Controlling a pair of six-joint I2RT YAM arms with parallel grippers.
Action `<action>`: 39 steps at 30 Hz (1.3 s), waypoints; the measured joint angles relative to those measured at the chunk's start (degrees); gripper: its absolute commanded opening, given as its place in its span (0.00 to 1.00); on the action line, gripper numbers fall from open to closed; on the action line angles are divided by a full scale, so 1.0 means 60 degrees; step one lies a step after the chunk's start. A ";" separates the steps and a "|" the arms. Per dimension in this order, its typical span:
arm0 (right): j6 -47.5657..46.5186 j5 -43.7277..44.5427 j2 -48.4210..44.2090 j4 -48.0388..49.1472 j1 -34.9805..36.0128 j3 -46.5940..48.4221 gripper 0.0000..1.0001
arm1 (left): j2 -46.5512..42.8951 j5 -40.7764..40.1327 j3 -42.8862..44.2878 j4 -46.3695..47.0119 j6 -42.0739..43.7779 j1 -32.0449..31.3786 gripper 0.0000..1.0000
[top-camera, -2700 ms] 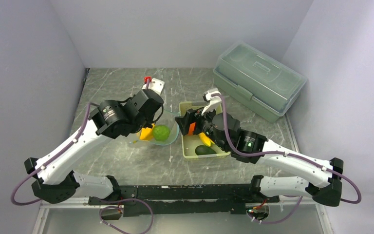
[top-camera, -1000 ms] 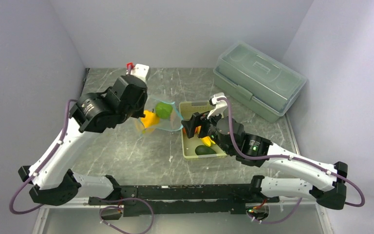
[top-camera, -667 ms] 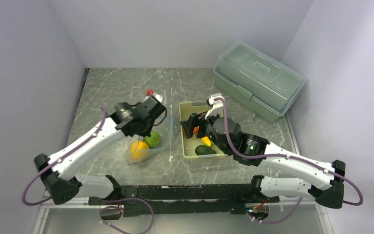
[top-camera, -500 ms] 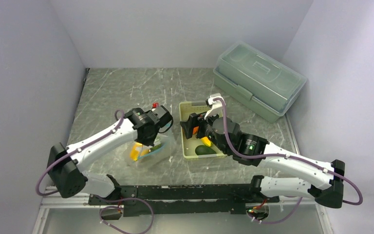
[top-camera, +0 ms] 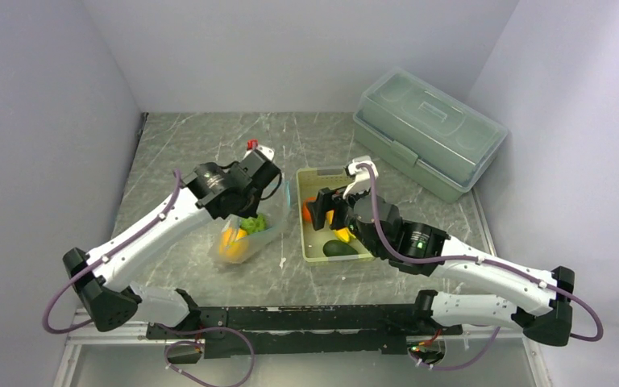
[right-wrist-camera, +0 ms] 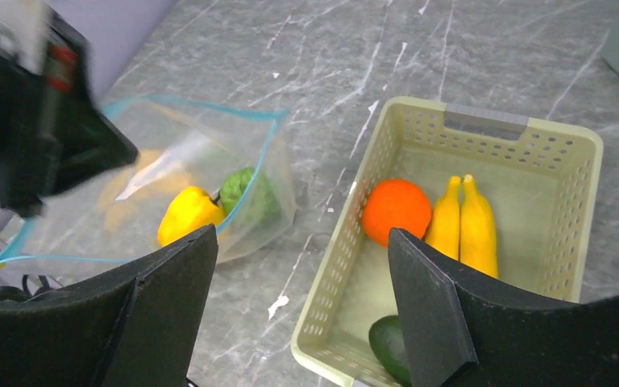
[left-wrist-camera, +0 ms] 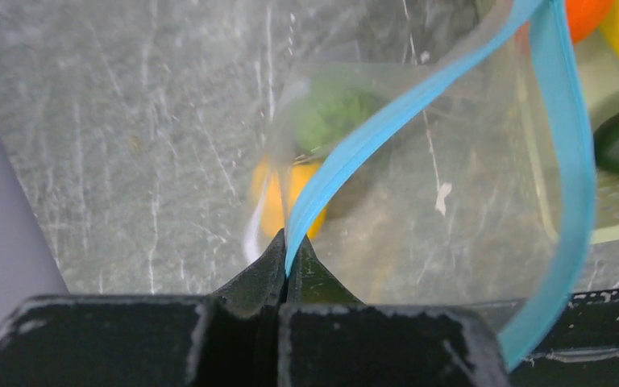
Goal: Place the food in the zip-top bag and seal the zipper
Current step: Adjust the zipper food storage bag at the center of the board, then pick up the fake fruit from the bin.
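1. The left end effector [left-wrist-camera: 284, 260] is clamped shut on the zipper [left-wrist-camera: 387, 121], pinching the blue strip at one corner of the zip-top bag [right-wrist-camera: 169, 161]. The strip loops away from its tips, so the mouth gapes.
2. Just beyond those tips, inside the bag, the yellow-orange pepper [right-wrist-camera: 187, 211] and the bumpy green fruit [right-wrist-camera: 246, 192] lie side by side on the table [right-wrist-camera: 330, 48].
3. The right end effector [right-wrist-camera: 302, 242] hovers with its jaws spread wide and nothing between them, over the near left rim of the basket [right-wrist-camera: 483, 129].
4. Closest under it, at the basket's near edge, is the avocado [right-wrist-camera: 391, 343]. Ahead and slightly to its right sits the orange ball [right-wrist-camera: 396, 206], with the bananas [right-wrist-camera: 467, 222] just beside it, their long axis running away from the end effector.
5. The right arm is the nearer one to the remaining food. A pick likely means reaching forward and down, then carrying left to the bag's mouth.
6. Farthest, well beyond the basket, stands the lidded box [top-camera: 427, 133].
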 measured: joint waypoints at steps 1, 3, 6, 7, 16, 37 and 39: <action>-0.0004 0.0040 -0.0007 -0.0055 0.0000 0.0000 0.82 | -0.0062 -0.0164 0.0295 -0.0069 0.0058 0.0000 0.02; -0.0004 0.0142 -0.0080 -0.0226 0.0000 0.0000 0.82 | -0.0229 -0.0459 0.0739 -0.0178 0.0193 0.0000 0.02; -0.0004 0.0364 -0.0168 -0.0372 0.0000 0.0000 0.83 | -0.0525 -0.0816 0.1027 -0.0291 0.0364 0.0000 0.01; 0.0000 0.0441 -0.0164 -0.0401 0.0000 0.0000 0.84 | -0.0630 -0.0969 0.1045 -0.0353 0.0412 0.0000 0.01; 0.0084 0.0535 0.0579 -0.1038 -0.0492 0.0058 0.86 | -0.0721 -0.1654 0.0743 -0.0521 0.0586 0.0000 0.01; 0.1872 -0.2011 0.3140 -0.1166 -0.2903 0.0069 0.85 | -0.1118 -0.2248 -0.0444 0.0379 0.1351 0.0415 0.00; 0.2040 -0.2080 0.3399 -0.1056 -0.3034 0.0069 0.84 | -0.1308 -0.2065 -0.0867 0.0681 0.1355 0.0419 0.00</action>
